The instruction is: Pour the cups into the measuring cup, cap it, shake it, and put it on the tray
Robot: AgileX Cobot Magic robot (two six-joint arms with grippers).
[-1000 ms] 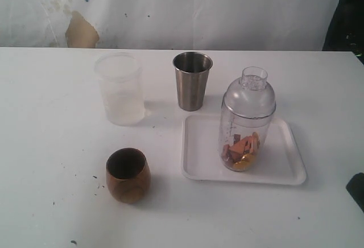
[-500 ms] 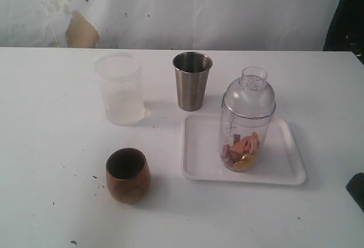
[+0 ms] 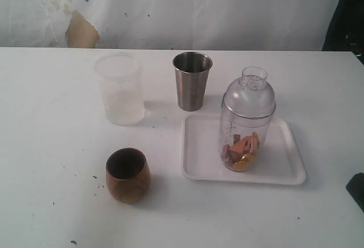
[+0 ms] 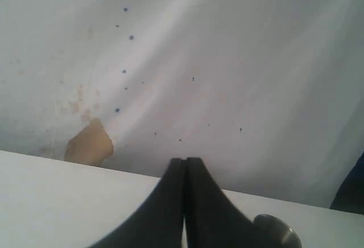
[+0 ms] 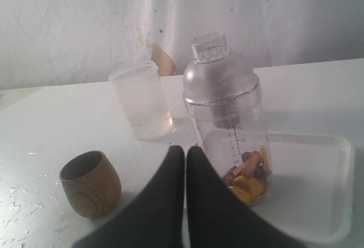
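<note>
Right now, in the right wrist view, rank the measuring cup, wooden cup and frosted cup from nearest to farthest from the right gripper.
1. The measuring cup: capped, standing on the tray, directly ahead of the shut right gripper.
2. The wooden cup: off to one side on the table.
3. The frosted cup: farther back, toward the wall.
</note>
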